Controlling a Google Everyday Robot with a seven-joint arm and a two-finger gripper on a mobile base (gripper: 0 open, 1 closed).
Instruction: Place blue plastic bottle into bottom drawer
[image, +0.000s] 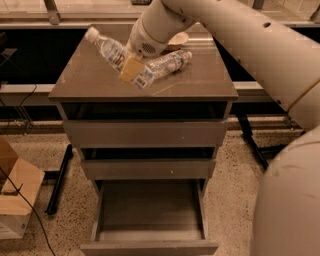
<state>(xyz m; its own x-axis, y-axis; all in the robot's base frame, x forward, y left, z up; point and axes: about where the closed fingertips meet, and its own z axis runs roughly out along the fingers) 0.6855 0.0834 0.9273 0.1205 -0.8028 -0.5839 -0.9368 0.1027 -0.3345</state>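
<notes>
My gripper (131, 69) is shut on the blue plastic bottle (110, 49) and holds it tilted above the front left part of the cabinet top (80, 85). The white cap points up and to the left, and the pale label end points down and to the right. One yellowish finger pad (129, 65) covers the bottle's middle. The bottom drawer (150, 210) is pulled open below, with its grey inside showing. The bottle is well above it and further back.
A clear ribbed bottle (171, 62) lies on its side on the cabinet top, just right of the gripper. A tan bowl (178, 39) sits behind it. The two upper drawers (145, 132) are slightly open. A cardboard box (15, 200) stands on the floor at left. My arm fills the right side.
</notes>
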